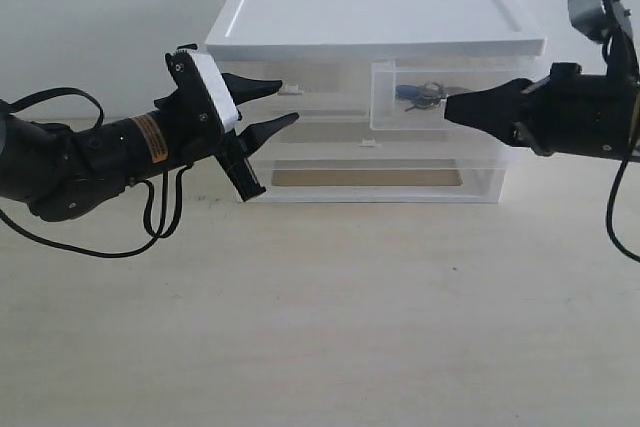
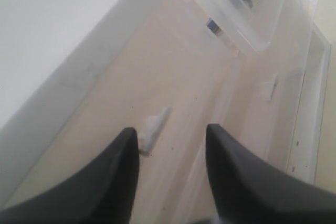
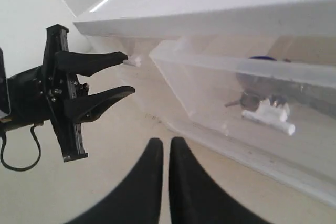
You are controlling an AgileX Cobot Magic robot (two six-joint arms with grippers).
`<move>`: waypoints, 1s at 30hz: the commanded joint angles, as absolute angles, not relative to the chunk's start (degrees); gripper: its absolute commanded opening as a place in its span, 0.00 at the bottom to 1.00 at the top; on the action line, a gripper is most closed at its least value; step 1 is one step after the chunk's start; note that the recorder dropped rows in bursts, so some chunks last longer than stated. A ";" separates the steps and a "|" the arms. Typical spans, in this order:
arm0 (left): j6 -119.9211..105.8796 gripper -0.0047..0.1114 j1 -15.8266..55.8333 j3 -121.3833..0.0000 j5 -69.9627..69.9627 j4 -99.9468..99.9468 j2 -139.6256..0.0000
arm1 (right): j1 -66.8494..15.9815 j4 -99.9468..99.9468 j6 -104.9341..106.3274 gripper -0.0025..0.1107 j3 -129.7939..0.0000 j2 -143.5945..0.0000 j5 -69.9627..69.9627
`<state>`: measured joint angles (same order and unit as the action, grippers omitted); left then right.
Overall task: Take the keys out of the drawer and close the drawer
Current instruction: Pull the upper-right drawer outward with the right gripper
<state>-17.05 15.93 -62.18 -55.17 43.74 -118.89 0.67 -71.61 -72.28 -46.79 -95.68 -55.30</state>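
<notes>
Exterior view: keys [image 1: 422, 94] sat inside drawer [image 1: 445, 119].
Right gripper [image 1: 450, 109]: closed, empty, faced drawer.
Left gripper [image 1: 288, 101]: spread, empty.
Risk: closed tips could push drawer in.

Nothing legible; the orange label [image 1: 148, 137] is blurred.

I see the drawer [image 1: 400, 117] as glossy, slightly cloudy translucent plastic, and the unit [image 1: 370, 12] around it as smooth white plastic. The keys [image 1: 422, 95] glint like metal. The table [image 1: 320, 327] looks matt, pale wood-grained. The left gripper [image 1: 288, 101] and right gripper [image 1: 450, 108] each have 2 matt black fingers.
</notes>
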 commanded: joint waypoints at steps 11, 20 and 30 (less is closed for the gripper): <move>-14.73 0.37 15.99 -62.69 -54.15 41.36 -118.94 | -2.32 -76.12 -92.81 0.41 -47.71 -93.16 -32.50; -14.30 0.37 15.99 -62.69 -54.15 41.36 -118.94 | -2.32 -69.22 -95.46 0.41 -51.57 -97.31 -42.06; -14.17 0.37 15.99 -62.69 -54.71 41.36 -118.94 | -2.32 -62.30 -93.12 0.41 -51.57 -97.34 -38.76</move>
<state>-15.24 15.93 -62.18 -55.27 43.74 -118.89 -2.30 -65.03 -94.50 -51.35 -97.44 -38.78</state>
